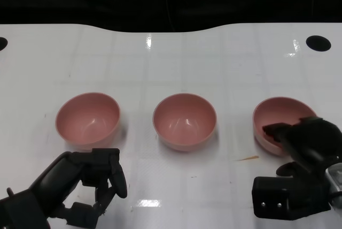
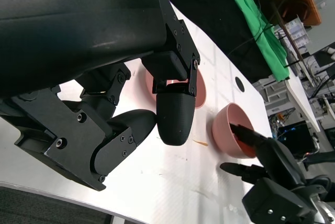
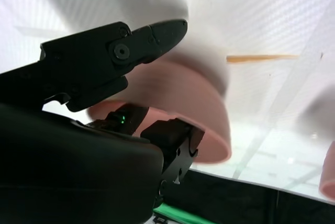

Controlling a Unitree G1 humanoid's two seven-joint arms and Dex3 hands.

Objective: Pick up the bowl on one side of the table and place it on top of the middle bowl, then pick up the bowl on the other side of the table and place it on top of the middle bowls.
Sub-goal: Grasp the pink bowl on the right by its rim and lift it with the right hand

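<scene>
Three pink bowls stand in a row on the white table: the left bowl (image 1: 88, 117), the middle bowl (image 1: 184, 121) and the right bowl (image 1: 278, 112). My right hand (image 1: 307, 143) is at the right bowl's near rim. One finger reaches inside the bowl and the thumb lies outside below the wall. In the left wrist view a small gap shows between that thumb and the right bowl (image 2: 230, 130), which rests on the table. The right wrist view shows the same bowl (image 3: 178, 103) between the fingers (image 3: 157, 33). My left hand (image 1: 91, 181) hovers near the left bowl, loosely bent and holding nothing.
A thin orange sliver (image 1: 248, 158) lies on the table just left of the right bowl. A round black hole (image 1: 318, 42) sits at the far right of the table, and the dark far edge runs behind it.
</scene>
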